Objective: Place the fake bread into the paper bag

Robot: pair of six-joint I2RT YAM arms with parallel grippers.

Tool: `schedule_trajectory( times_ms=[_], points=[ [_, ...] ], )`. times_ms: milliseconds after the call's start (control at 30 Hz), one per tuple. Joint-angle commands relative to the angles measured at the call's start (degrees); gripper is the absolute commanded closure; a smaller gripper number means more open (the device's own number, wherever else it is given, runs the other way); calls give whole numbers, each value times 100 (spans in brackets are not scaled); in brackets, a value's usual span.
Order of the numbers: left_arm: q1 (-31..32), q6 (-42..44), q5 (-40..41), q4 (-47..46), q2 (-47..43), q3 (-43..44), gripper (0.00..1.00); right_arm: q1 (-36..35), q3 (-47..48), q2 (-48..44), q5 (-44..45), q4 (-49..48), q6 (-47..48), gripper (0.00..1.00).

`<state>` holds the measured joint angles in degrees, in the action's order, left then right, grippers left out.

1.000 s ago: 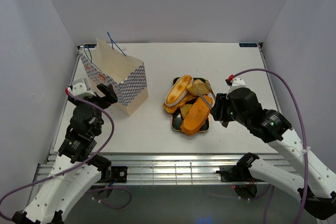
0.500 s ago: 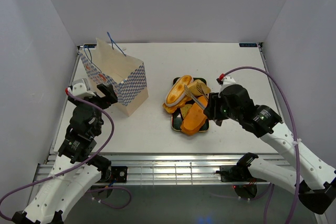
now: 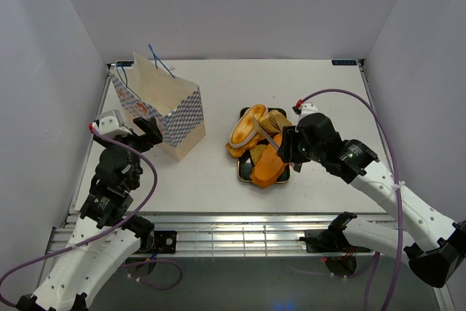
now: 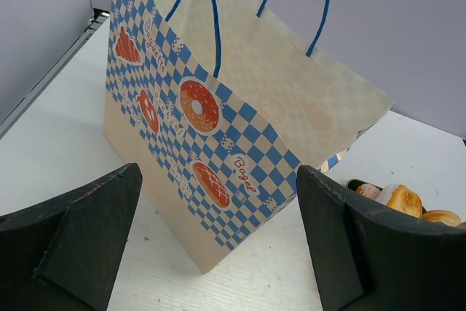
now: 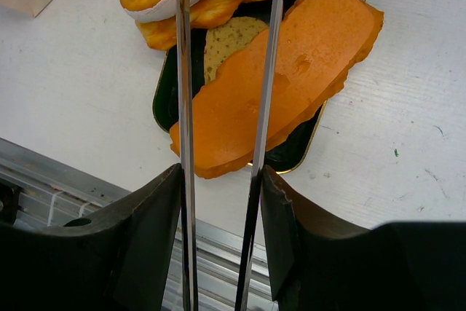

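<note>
The fake bread (image 3: pixel 263 147) is lying heaped on a black tray (image 5: pixel 167 96) right of the paper bag (image 4: pixel 218 143), which is showing "Bagel" and "Baguette", while the right gripper (image 5: pixel 218 194) is clamping silver tongs (image 5: pixel 183 71) over the orange loaf (image 5: pixel 291 78) and the left gripper (image 4: pixel 217 202) is gaping empty near the bag.

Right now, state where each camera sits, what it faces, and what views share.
Top external: above and behind, looking down at both arms, paper bag and tray.
Left wrist: facing the bag's checked side; open fingers frame it.
Right wrist: looks down along held tongs at the tray; fingers show.
Shared: both wrist views see the tray.
</note>
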<state>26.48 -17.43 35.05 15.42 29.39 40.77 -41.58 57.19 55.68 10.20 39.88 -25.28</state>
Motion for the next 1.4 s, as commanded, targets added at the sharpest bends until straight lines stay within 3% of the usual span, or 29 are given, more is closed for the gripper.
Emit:
schedule_trajectory(
  times_ms=[0, 433, 867, 1067, 1367],
  points=[
    [33, 21, -95, 22, -56, 97, 2, 19, 82, 100, 176, -314, -47, 49],
    [41, 29, -95, 22, -65, 97, 2, 19, 143, 224, 764, -174, -214, 53],
    [50, 29, -86, 22, -65, 97, 2, 19, 688, -75, 1090, 266, -153, 81],
    [59, 29, -77, 22, -56, 106, 2, 19, 1092, -259, 871, 433, -109, 91],
    [59, 21, -42, 22, -29, 89, 2, 19, 1944, -181, 283, 504, 181, 92]
  ],
)
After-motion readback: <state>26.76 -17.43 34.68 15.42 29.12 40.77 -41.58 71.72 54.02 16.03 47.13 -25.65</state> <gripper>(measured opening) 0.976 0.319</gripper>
